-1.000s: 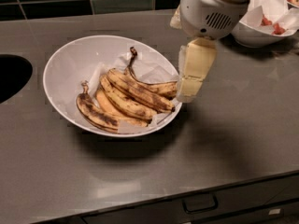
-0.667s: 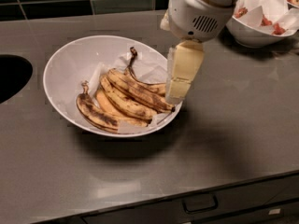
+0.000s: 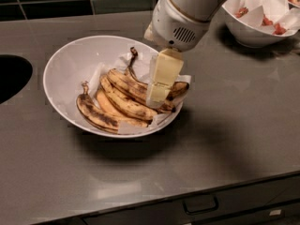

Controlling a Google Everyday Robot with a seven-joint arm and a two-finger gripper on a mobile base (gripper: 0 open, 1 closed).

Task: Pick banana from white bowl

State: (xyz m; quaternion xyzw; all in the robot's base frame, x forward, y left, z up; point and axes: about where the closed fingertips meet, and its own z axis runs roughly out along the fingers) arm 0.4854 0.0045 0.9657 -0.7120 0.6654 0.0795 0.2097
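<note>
The white bowl (image 3: 61,64) stands on the grey counter at centre left, lined with white paper. Several bananas lie in it side by side. The banana (image 3: 127,85) is long and curved, yellow with dark brown streaks, and lies in the middle of the bunch. A darker, blotched banana (image 3: 93,115) lies at the front left, with a paler one (image 3: 108,108) beside it. My gripper (image 3: 158,95) hangs from the white arm and is above the bowl's right side. Its pale yellow tip is at the right ends of the streaked bananas and hides them there.
A deeper white bowl (image 3: 255,34) with paper and reddish pieces stands at the back right. A dark sink opening (image 3: 11,76) lies at the left edge. The counter's front edge with a drawer handle (image 3: 200,204) is below. A dark tiled wall runs behind.
My gripper has moved left and down, from the bowl's right rim to over the right ends of the bananas. The bananas and the bowl have not moved.
</note>
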